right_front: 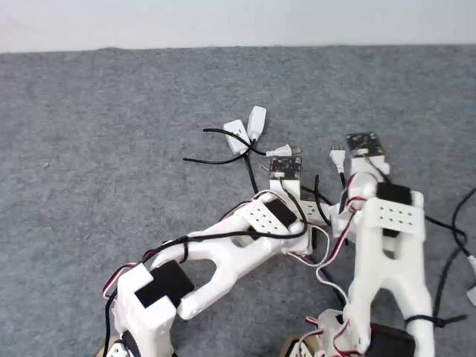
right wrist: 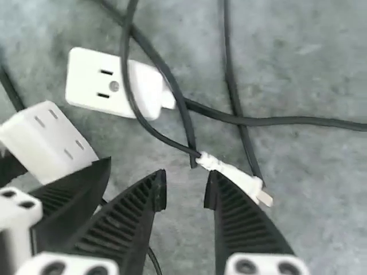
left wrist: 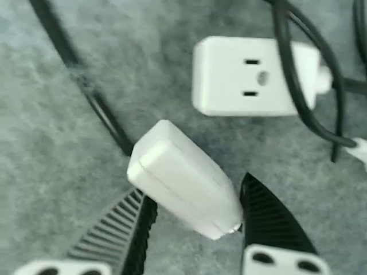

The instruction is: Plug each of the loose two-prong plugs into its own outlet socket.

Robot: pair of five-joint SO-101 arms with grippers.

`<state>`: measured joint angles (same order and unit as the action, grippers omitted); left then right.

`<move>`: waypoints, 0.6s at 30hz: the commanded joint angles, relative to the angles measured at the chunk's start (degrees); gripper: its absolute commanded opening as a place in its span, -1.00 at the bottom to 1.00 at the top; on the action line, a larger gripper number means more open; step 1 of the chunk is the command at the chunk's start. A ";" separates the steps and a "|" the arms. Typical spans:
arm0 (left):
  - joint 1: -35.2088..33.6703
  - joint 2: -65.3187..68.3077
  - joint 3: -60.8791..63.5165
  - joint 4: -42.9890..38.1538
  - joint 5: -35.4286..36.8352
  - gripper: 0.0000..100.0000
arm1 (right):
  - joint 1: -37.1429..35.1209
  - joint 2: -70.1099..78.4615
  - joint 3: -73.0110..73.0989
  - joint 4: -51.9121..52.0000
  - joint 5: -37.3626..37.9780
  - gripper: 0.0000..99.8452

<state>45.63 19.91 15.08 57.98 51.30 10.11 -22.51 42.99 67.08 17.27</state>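
Note:
My left gripper point(left wrist: 195, 197) is part open around a white outlet block point(left wrist: 178, 175), which sits tilted between its black fingers. A second white outlet point(left wrist: 252, 77) lies face up on the carpet just beyond, with black cords across it. My right gripper point(right wrist: 184, 186) is open, and a white two-prong plug point(right wrist: 232, 176) lies on the carpet below its fingertips. In the right wrist view the tilted outlet block point(right wrist: 46, 137) is beside the face-up outlet point(right wrist: 109, 86). From above, both outlets point(right_front: 245, 130) and two plugs point(right_front: 285, 151) point(right_front: 337, 158) lie ahead of the arms.
Black cords point(right_front: 223, 160) loop and cross over the grey carpet point(right_front: 111, 149) around the outlets and plugs. A pale wall point(right_front: 223, 22) borders the far edge. More cable point(right_front: 454, 230) trails at the right side.

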 commanded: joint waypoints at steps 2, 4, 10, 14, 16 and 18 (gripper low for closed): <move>-2.55 -0.79 -0.48 1.05 0.18 -0.55 | -1.98 -2.51 1.14 -3.38 0.26 -0.78; -2.99 -0.79 -0.31 1.05 -0.70 -0.55 | -2.24 -2.51 1.58 -3.74 -1.14 -0.78; -7.47 -0.79 -0.31 2.73 -2.55 -0.62 | -2.15 -2.51 7.74 -12.44 -3.52 -0.79; -14.15 -1.14 -0.57 3.34 -6.68 -0.90 | -2.07 -2.59 8.97 -14.20 -3.60 -0.79; -17.58 -2.46 -0.22 3.43 -10.11 -0.97 | -2.24 -2.59 9.05 -14.20 -3.60 -0.79; -21.01 -3.87 0.84 5.10 -13.27 -0.97 | -2.24 -2.33 9.05 -14.29 -3.60 -0.79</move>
<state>29.80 19.56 15.08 60.88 42.68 8.44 -23.03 52.48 53.80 14.11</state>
